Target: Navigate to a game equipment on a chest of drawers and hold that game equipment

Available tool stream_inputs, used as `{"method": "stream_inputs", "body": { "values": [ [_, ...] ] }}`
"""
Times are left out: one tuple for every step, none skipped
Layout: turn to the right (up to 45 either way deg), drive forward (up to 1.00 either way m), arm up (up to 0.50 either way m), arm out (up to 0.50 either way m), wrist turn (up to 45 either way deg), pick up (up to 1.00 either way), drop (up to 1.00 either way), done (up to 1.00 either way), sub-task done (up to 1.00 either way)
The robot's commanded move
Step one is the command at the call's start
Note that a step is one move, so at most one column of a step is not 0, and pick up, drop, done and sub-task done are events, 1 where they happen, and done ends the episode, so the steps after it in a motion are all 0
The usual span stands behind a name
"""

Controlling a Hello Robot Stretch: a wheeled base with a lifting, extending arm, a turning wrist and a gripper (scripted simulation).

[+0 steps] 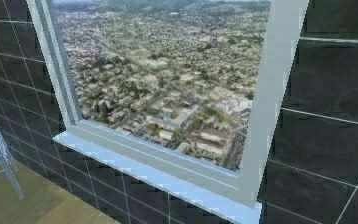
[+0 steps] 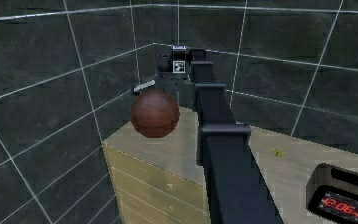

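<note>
1. Right, basketball (image 2: 154, 113) at left end of chest of drawers (image 2: 147, 185), close by hand (image 2: 147, 84).
2. Can't tell whether hand grips anything.
3. Alarm clock (image 2: 339, 194) w/ red digits on same top, well apart.

The arm (image 2: 230, 150) is a dark, almost black square bar, made of nested sections that step down in width toward its far end. There sit two small white squares (image 2: 176, 65) with black marks. Beside them is the hand (image 2: 145, 85), dark-bodied with two thin fingers.
</note>
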Motion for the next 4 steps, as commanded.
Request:
{"method": "stream_inputs", "body": {
  "values": [
    [0.0, 0.0, -0.16, 0.0, 0.0, 0.0, 0.0, 0.0, 0.0],
    [0.0, 0.0, 0.0, 0.0, 0.0, 1.0, 0.0, 0.0, 0.0],
    [0.0, 0.0, 0.1, 0.0, 0.0, 0.0, 0.0, 0.0, 0.0],
    [0.0, 0.0, 0.0, 0.0, 0.0, 0.0, 0.0, 1.0, 0.0]
  ]
}}
